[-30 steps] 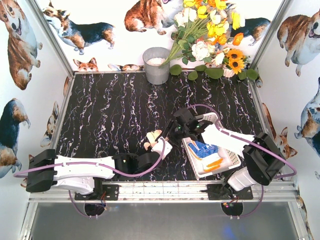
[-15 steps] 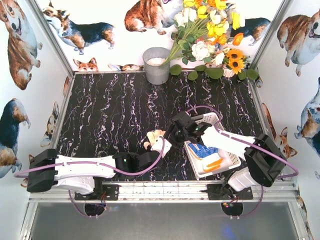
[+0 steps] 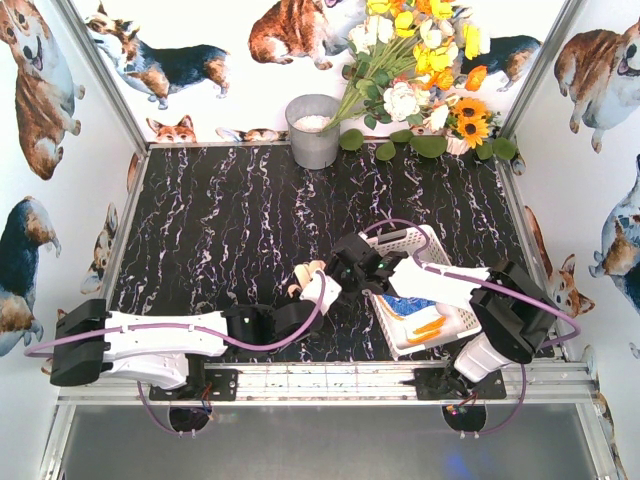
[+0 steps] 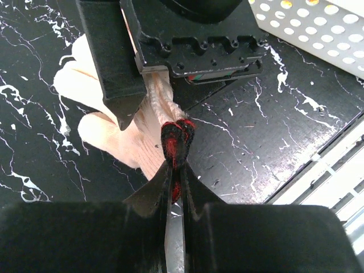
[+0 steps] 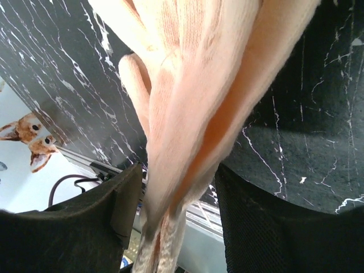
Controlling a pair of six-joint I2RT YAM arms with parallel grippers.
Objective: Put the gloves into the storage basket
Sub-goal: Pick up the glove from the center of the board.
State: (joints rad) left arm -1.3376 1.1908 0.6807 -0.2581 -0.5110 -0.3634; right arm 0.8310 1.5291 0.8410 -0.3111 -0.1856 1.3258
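Right end effector [image 5: 176, 193] straddles the left-clamped glove [image 4: 128, 136] (storage basket [image 3: 425, 240] just beside).

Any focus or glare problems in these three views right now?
Top external: sharp, evenly lit, no obvious glare; the glove is clear. Left wrist: its cuff is in focus, but the left gripper is a dark, featureless mass at the bottom. Right wrist: the glove sits too close, fills the frame, and is soft and blurred; the marble table behind is sharp.
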